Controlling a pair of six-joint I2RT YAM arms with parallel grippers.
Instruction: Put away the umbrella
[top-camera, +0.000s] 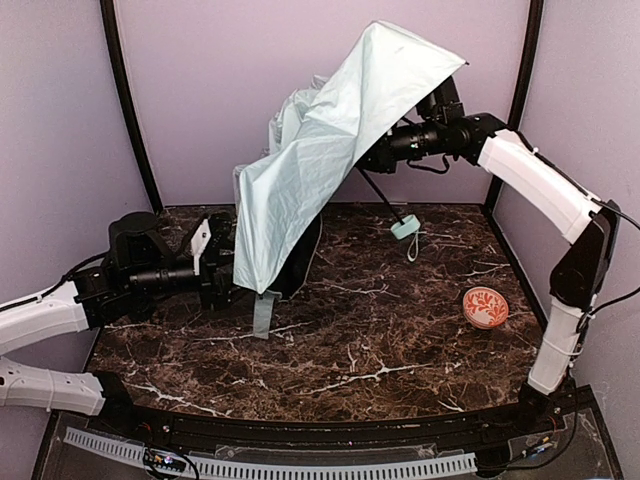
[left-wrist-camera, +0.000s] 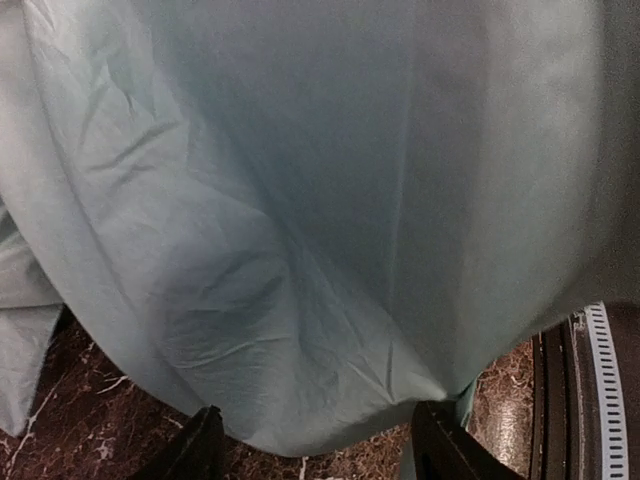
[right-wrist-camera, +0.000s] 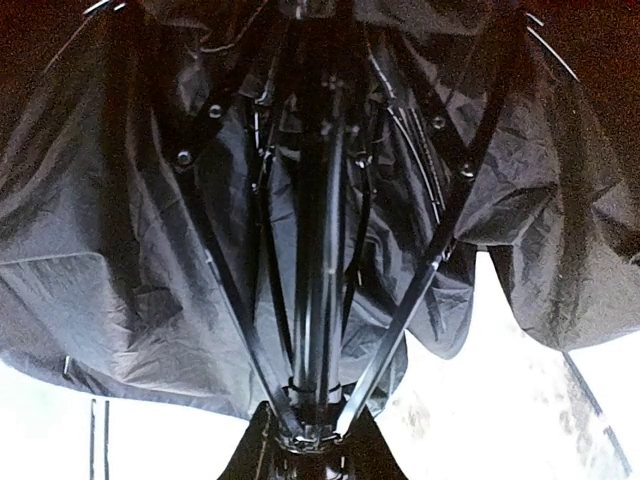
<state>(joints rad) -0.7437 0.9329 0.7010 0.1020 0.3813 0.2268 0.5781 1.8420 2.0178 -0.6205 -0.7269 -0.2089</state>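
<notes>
Upper centre: my right gripper (right-wrist-camera: 308, 445) clamps the black shaft (right-wrist-camera: 318, 300) of the pale mint-green folding umbrella (top-camera: 320, 150); centre left, my part-open left gripper (left-wrist-camera: 315, 445) may catch only loose fabric (left-wrist-camera: 300, 250) and slip.

From above, the umbrella (top-camera: 320, 160) hides the right pincer (right-wrist-camera: 305, 455); the left pincer (left-wrist-camera: 318, 445) is mostly cropped in its wrist view.

One umbrella (top-camera: 310, 170) at eleven o'clock, one orange-red patterned bowl (top-camera: 486, 307) at four o'clock, one marbled table (top-camera: 380, 350), two robot arms: left arm (top-camera: 40, 315) at eight o'clock, right arm (top-camera: 540, 180) at two.
</notes>
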